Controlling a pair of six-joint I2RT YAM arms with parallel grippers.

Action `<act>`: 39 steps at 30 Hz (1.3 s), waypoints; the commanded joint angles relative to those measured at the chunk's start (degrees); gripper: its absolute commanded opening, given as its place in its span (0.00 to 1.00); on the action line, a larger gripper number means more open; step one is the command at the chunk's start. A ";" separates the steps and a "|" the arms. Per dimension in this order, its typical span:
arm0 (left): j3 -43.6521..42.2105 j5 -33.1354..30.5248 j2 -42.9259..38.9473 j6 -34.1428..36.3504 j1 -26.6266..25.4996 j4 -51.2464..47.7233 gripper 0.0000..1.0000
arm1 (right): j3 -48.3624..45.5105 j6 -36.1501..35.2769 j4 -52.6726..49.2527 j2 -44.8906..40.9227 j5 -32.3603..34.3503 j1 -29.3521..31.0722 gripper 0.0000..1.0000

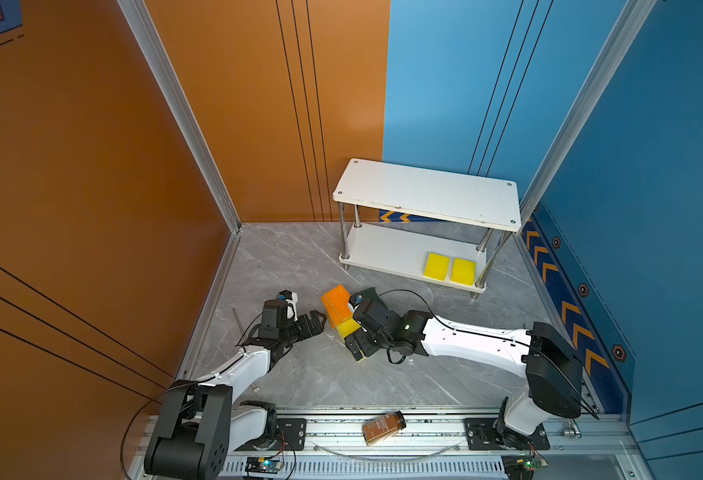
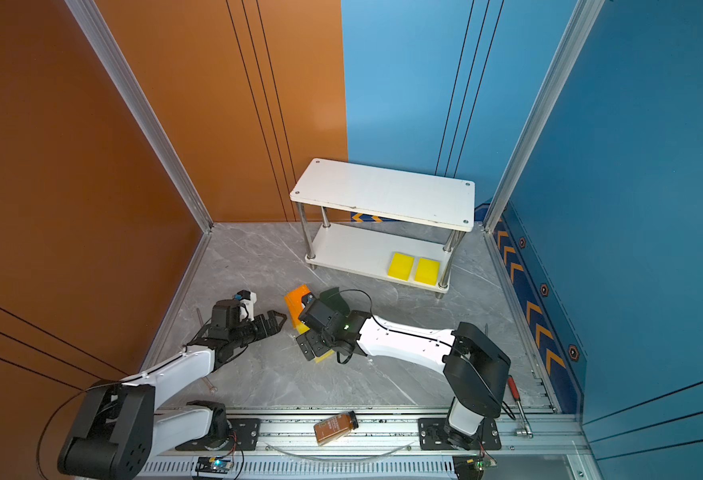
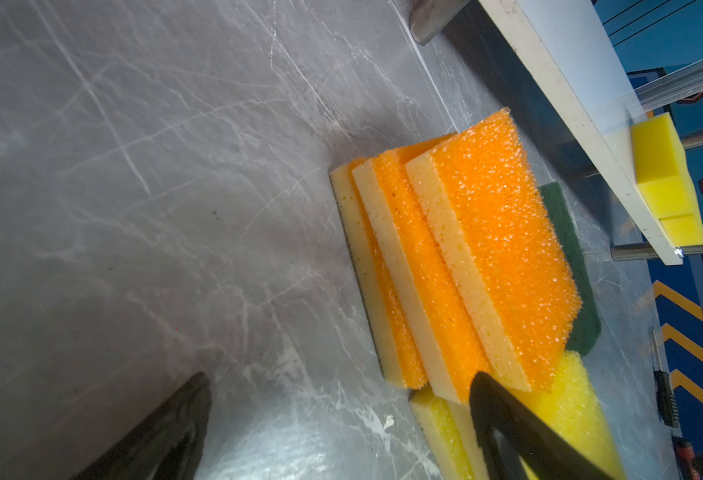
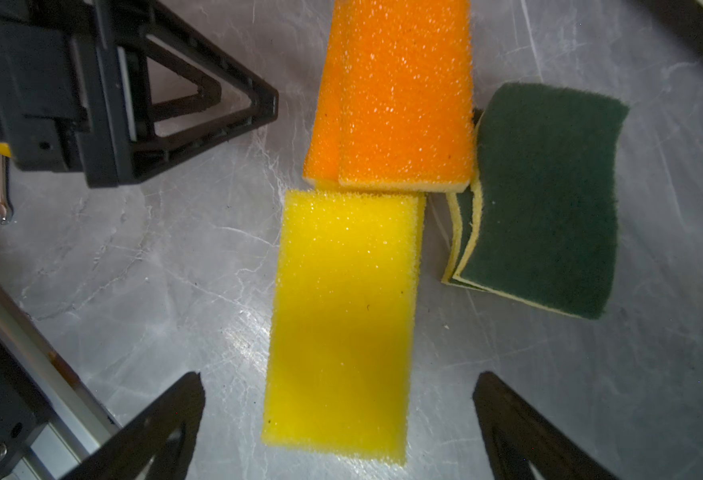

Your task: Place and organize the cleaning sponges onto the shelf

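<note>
left gripper [image 1: 317,322] spread, empty, beside orange sponges [image 1: 336,305] | right gripper [image 4: 339,376] spread, straddling yellow sponges [image 4: 341,324] at top-view centre, green sponges [image 4: 545,199] alongside | 2 yellow sponges [image 1: 437,266] on shelf [image 1: 428,193] lower board, right end

you see two yellow sponges [image 1: 437,266] on the white shelf [image 1: 424,191], right of the middle. lower down, orange-topped sponges [image 4: 399,104], two stacked yellow sponges [image 4: 341,324] and dark green sponges [image 4: 545,199] lie on the grey floor [image 4: 133,270] with white veins. orange wall [image 1: 92,166] left, blue wall [image 1: 653,166] right.

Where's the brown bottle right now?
The brown bottle lies on its side on the metal rail, bottom centre in both top views.
</note>
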 commanded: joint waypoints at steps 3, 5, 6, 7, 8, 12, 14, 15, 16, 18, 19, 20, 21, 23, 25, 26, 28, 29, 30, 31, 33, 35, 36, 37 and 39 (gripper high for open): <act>-0.56 0.70 -2.30 0.09 0.52 -1.36 0.98 | 4.25 -0.18 -1.46 2.17 -1.53 -3.08 1.00; -0.69 2.02 -2.52 -0.20 1.16 -1.89 0.98 | 6.14 -0.58 -2.68 3.21 -1.53 -4.13 1.00; -0.46 3.77 -2.45 -0.53 2.01 -2.07 0.98 | 7.29 -1.00 -3.23 3.90 -1.43 -4.50 1.00; -0.32 5.80 -2.10 -0.83 2.76 -2.11 0.98 | 8.48 -1.44 -3.91 4.71 -1.24 -4.77 1.00; -0.24 7.00 -1.78 -1.23 3.43 -1.96 0.98 | 9.71 -1.83 -4.61 5.38 -1.16 -4.83 1.00; -0.73 8.72 -0.87 -2.87 5.47 -0.70 0.98 | 14.85 -3.15 -5.82 9.23 -0.92 -5.20 1.00; -0.87 8.84 -0.76 -3.07 6.01 -0.19 0.98 | 17.64 -3.63 -6.77 11.57 -0.63 -5.30 1.00; -0.87 8.93 -0.79 -3.07 6.19 -0.18 0.98 | 19.23 -3.84 -7.39 12.90 -0.34 -5.39 1.00; -0.78 9.04 -0.82 -3.07 6.32 -0.27 0.98 | 20.72 -3.97 -7.84 14.22 -0.07 -5.42 1.00; -0.68 9.05 -1.08 -3.02 6.52 -0.61 0.98 | 23.11 -3.98 -8.54 16.51 0.26 -5.53 1.00; -0.71 9.10 -1.35 -2.90 6.54 -0.83 0.98 | 24.12 -3.98 -8.81 17.48 0.46 -5.57 1.00; -0.70 9.19 -1.69 -2.87 6.71 -1.12 0.98 | 25.12 -3.78 -9.09 18.48 0.55 -5.61 1.00; -0.62 9.23 -1.99 -2.72 6.80 -1.59 0.98 | 25.91 -3.67 -9.23 19.37 0.59 -5.69 1.00; -0.60 8.99 -3.04 -2.42 6.85 -2.48 0.98 | 27.15 -3.38 -9.54 20.64 0.56 -5.80 1.00; -0.69 8.61 -4.17 -2.08 7.14 -3.44 0.98 | 27.93 -3.36 -9.71 21.53 0.48 -5.94 1.00; -0.78 8.38 -4.88 -1.87 7.31 -3.90 0.98 | 28.20 -3.36 -9.72 21.83 0.36 -5.99 1.00; -1.15 7.94 -6.02 -1.76 7.58 -4.40 0.98 | 28.58 -3.25 -9.72 22.40 0.31 -6.18 1.00; -1.45 7.84 -6.64 -1.79 7.76 -4.40 0.98 | 28.73 -3.27 -9.72 22.70 0.28 -6.30 1.00; -1.73 7.73 -7.18 -1.85 7.91 -4.41 0.98 | 28.81 -3.27 -9.72 22.76 0.41 -6.39 1.00; -1.99 7.61 -7.63 -1.95 7.92 -4.42 0.98 | 28.70 -3.27 -9.73 22.95 0.56 -6.47 0.99; -2.51 7.38 -8.29 -2.14 8.12 -4.40 0.98 | 29.06 -3.26 -9.73 22.96 0.54 -6.82 0.97; -2.61 7.42 -8.56 -2.19 8.21 -4.40 0.98 | 29.07 -3.27 -9.73 22.93 0.54 -7.01 0.96; -2.63 7.41 -8.57 -2.20 8.21 -4.40 0.98 | 29.17 -3.36 -9.77 22.93 0.51 -7.12 0.96; -2.60 7.39 -8.50 -2.28 8.19 -4.40 0.98 | 29.18 -3.42 -9.78 22.95 0.46 -7.15 0.95; -2.46 7.47 -8.40 -2.37 8.20 -4.23 0.98 | 29.36 -3.60 -9.80 22.96 0.49 -7.22 0.95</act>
